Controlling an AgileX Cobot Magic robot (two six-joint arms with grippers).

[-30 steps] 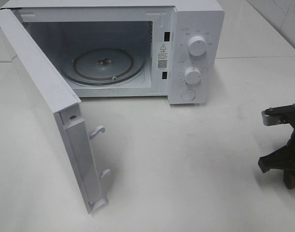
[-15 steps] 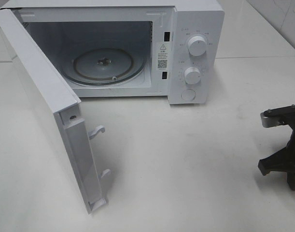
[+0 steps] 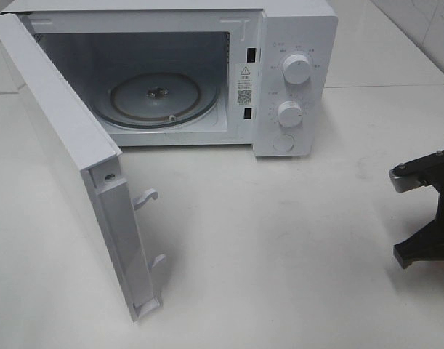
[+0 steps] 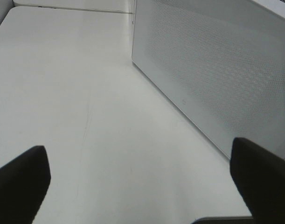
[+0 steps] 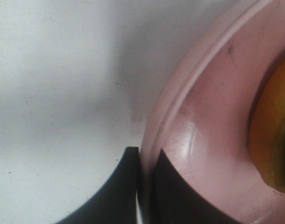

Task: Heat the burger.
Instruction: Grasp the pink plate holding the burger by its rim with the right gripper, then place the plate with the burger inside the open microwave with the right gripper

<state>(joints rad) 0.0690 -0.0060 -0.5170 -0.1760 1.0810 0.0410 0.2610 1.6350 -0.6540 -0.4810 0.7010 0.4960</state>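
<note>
In the right wrist view, a sliver of the burger (image 5: 273,126) with its golden-brown bun lies on a pink plate (image 5: 212,140) at the frame's edge. My right gripper (image 5: 144,161) is shut on the plate's rim, one finger outside and one inside. In the exterior view only the right arm (image 3: 429,218) and a sliver of the plate show, at the right edge; the burger is out of that frame. My left gripper (image 4: 142,179) is open with nothing between its fingers, low over the table beside the microwave door (image 4: 217,70).
A white microwave (image 3: 294,43) stands at the back of the white table (image 3: 280,254). Its door (image 3: 62,145) swings wide open toward the front left. The glass turntable (image 3: 156,98) inside is bare.
The right arm has shifted slightly higher in the exterior view. The microwave and its door have not moved.
</note>
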